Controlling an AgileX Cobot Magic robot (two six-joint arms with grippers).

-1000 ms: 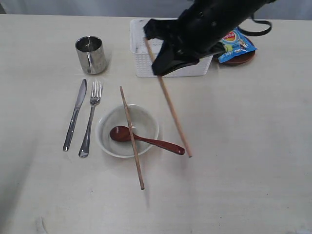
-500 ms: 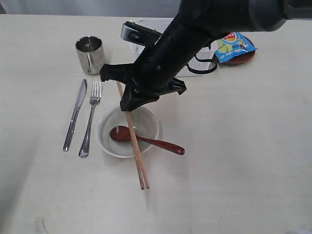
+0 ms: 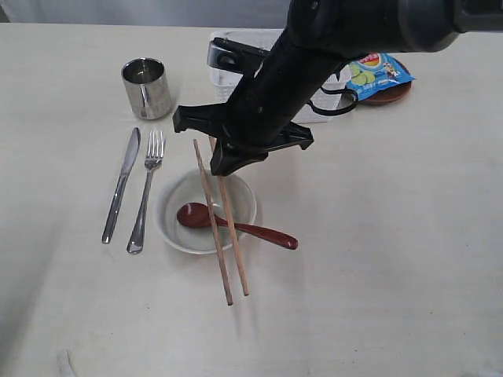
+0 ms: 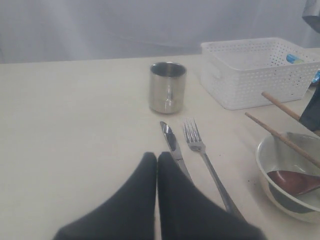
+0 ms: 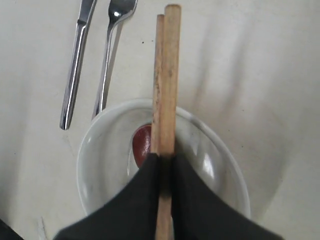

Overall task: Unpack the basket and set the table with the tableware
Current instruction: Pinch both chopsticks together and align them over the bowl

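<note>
Clamps one chopstick (image 3: pixel 238 251) in the tightly closed right gripper (image 5: pixel 165 159), above the bowl (image 3: pixel 167 203) mid-table (image 3: pixel 377 236), just beside the second chopstick (image 3: pixel 215 236) lying across it. Holds the left gripper (image 4: pixel 156 158) shut, empty, well away from the knife (image 4: pixel 172 145). Leaves the basket (image 3: pixel 218 88) at the far edge.

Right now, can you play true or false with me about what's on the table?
1. The right end effector is shut on a chopstick. True.
2. The bowl is empty. False: the red spoon has its scoop in it.
3. The fork lies beside the knife. True.
4. The blue snack bag is in the bowl. False: it lies on the brown plate.
5. The steel cup has tipped over. False: it stands upright.
</note>
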